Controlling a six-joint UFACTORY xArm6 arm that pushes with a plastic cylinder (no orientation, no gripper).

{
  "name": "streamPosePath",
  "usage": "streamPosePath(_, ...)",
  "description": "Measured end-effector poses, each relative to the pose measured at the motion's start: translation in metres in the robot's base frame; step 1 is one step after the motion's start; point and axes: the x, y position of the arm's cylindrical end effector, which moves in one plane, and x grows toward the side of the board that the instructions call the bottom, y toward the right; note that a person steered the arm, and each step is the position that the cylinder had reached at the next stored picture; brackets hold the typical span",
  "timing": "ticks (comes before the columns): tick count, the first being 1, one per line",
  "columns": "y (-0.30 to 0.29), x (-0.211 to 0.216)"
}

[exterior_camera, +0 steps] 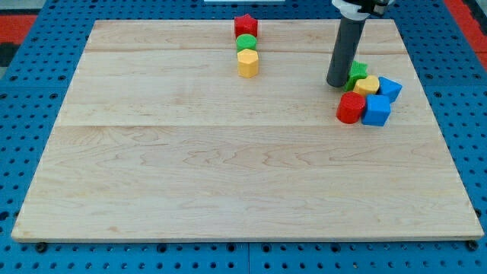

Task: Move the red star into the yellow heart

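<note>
The red star (pixel 245 25) lies near the board's top edge, at the view's top centre. The yellow heart (pixel 367 85) sits in a cluster at the view's right, far to the right of the star. My tip (pixel 338 82) rests on the board just left of that cluster. It is close to the green star (pixel 358 71) and the yellow heart; contact cannot be told. The rod rises from the tip to the view's top.
A green round block (pixel 246 43) and a yellow hexagon-like block (pixel 248 63) line up directly below the red star. In the cluster, a red block (pixel 351 108) and two blue blocks (pixel 389 89) (pixel 376 111) touch the heart. The wooden board (pixel 228 175) lies on a blue pegboard.
</note>
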Motion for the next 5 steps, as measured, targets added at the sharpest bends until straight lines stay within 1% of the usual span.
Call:
streamPosePath(2,-0.001,-0.004)
streamPosePath(3,-0.008,-0.025)
streamPosePath(4,-0.008,-0.028)
streamPosePath(5,-0.042,0.027)
